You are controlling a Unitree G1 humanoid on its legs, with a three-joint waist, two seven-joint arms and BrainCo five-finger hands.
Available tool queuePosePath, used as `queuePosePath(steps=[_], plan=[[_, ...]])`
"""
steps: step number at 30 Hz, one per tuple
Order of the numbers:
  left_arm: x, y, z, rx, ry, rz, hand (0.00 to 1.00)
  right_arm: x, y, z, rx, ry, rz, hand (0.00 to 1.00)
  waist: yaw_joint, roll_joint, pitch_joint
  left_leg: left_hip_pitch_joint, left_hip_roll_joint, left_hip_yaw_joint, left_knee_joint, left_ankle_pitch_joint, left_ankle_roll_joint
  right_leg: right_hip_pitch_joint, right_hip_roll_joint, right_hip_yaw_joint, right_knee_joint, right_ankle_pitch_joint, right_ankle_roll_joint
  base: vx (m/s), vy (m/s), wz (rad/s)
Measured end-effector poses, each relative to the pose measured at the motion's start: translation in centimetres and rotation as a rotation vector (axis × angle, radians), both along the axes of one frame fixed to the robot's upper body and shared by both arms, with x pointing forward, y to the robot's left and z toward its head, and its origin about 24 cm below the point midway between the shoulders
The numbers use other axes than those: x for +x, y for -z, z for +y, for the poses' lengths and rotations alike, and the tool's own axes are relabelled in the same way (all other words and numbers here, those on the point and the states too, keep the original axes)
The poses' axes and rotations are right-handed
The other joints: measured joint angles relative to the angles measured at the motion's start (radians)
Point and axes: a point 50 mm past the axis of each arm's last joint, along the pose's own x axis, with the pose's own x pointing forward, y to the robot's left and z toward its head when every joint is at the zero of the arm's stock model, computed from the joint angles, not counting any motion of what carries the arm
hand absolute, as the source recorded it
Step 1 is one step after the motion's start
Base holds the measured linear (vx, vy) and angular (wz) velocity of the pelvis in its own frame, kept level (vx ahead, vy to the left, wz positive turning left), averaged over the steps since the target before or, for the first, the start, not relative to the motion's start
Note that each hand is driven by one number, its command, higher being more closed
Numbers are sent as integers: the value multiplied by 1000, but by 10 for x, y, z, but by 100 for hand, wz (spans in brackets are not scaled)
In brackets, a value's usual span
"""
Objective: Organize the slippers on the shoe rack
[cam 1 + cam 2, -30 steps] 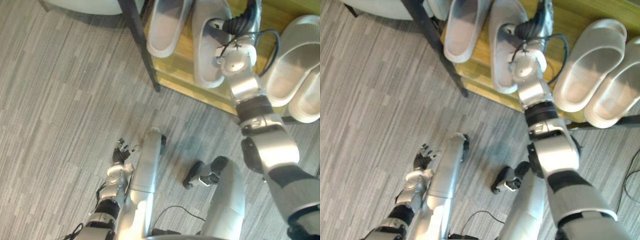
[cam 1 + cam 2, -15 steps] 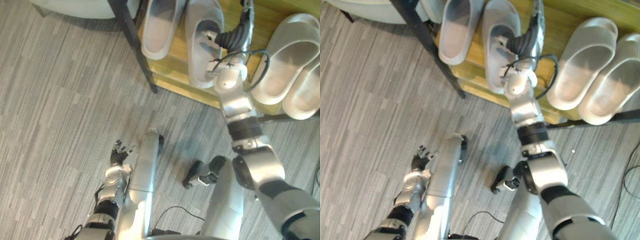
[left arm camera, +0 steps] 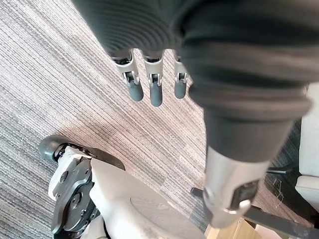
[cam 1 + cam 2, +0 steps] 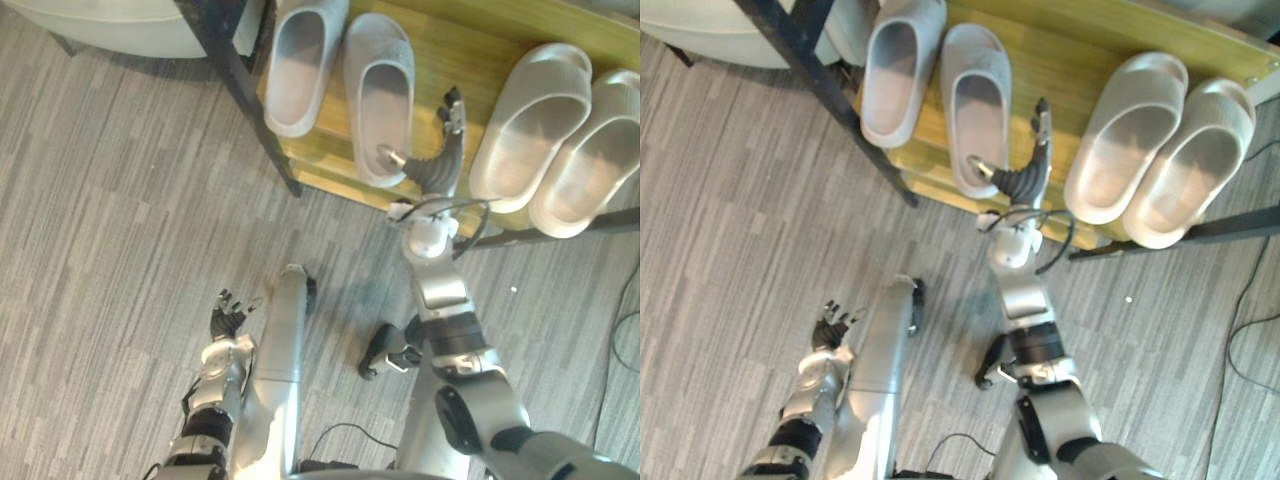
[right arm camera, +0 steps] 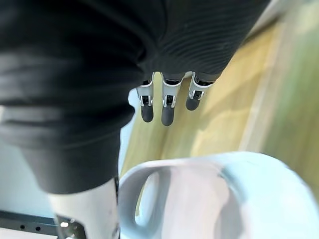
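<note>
Saw matt, smooth, foam-like slippers [image 4: 380, 95] on a shelf [image 4: 440, 40] of faintly glossy yellow wood, with a frame [image 4: 245, 100] of matt black metal. Found the floor [image 4: 120, 250] rough and streaked. Noted silvery metallic fingers [image 5: 167, 107], dull dark tips, ribbed matt cover [image 5: 199, 45].

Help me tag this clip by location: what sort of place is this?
Likely an indoor entryway or a mock-up of one: a low wooden shoe rack holds two pairs of pale slippers, standing on grey striped carpet.
</note>
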Motion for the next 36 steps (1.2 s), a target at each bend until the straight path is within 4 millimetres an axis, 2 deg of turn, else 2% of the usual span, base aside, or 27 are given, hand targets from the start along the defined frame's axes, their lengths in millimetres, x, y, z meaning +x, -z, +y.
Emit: queuePosePath(steps=[14, 25, 30, 36], plan=[[-1, 1, 2, -18, -19, 10, 0, 4, 8, 1, 269, -206, -3, 0, -1, -12, 7, 15, -2, -2, -15, 0, -4, 18, 0, -7, -12, 1, -2, 0, 0, 0], [0, 1, 1, -13, 6, 8, 0, 21, -16, 14, 320, -327, -25, 0, 5, -12, 9, -2, -16, -22, -16, 5, -11, 18, -9, -29, -12, -1, -1, -7, 1, 4], [4, 0, -3, -23, 12, 3, 0, 27, -27, 18, 368, -363, -31, 0, 28, -7, 12, -4, -22, -27, -18, 6, -13, 19, -11, -33, -12, -2, 1, -10, 3, 3], [6, -1, -6, -28, 18, 0, 0, 35, -37, 7, 456, -349, -38, 0, 33, 4, 18, -14, -39, -40, -18, 11, -14, 26, -25, -50, -7, -7, 4, -15, 8, 10]])
